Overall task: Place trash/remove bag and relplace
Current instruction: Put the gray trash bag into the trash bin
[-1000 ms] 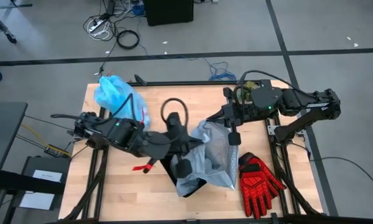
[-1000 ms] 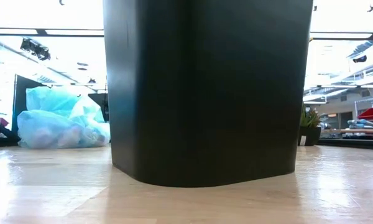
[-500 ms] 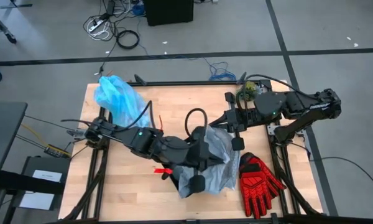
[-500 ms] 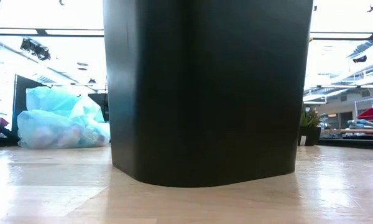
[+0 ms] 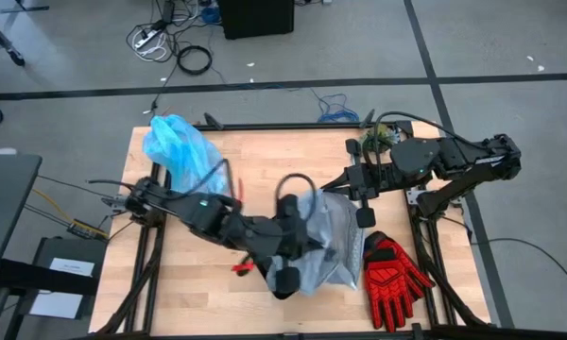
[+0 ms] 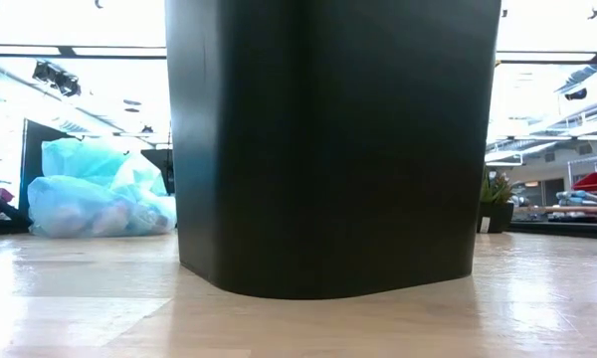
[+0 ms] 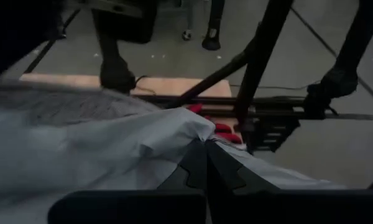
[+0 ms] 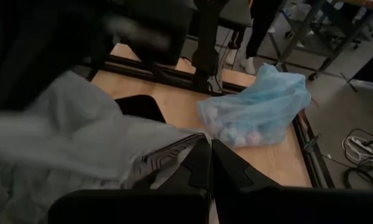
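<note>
A pale grey-blue plastic bag [image 5: 326, 246] is draped over the black bin [image 6: 328, 149] at the table's middle. My left gripper [image 5: 298, 264] reaches over the bin from the left and is shut on this bag. My right gripper [image 5: 347, 189] comes from the right and is shut on the bag's far right edge. The bright cyan bag [image 5: 175, 146] rests on its underside at the table's far left corner, bulging with paper wads [image 8: 236, 134] that show through it. It also shows in the low view [image 6: 99, 189]. No loose trash is visible. My left gripper pinches a fold of the pale bag's edge [image 7: 186, 134] between its two shut fingers [image 7: 196, 171], reaching level from the table's left. The plastic spreads away from the fingers over the bin. My right gripper pinches the pale bag's edge [image 8: 168, 146] between its shut fingers [image 8: 227, 171], coming level from the table's right. The plastic runs from the fingertips toward the bin.
A red work glove [image 5: 392, 274] lies on the table right of the bin, near the front edge. A small green plant [image 5: 373, 137] stands at the far right corner and also appears in the low view [image 6: 496, 204]. Bare wood lies left and far of the bin.
My left arm has stretched farther toward the table's right and near edge, and its gripper has carried its part of the pale bag across the bin. The bag now covers more of the bin's left side. My right gripper has kept its hold almost in place.
</note>
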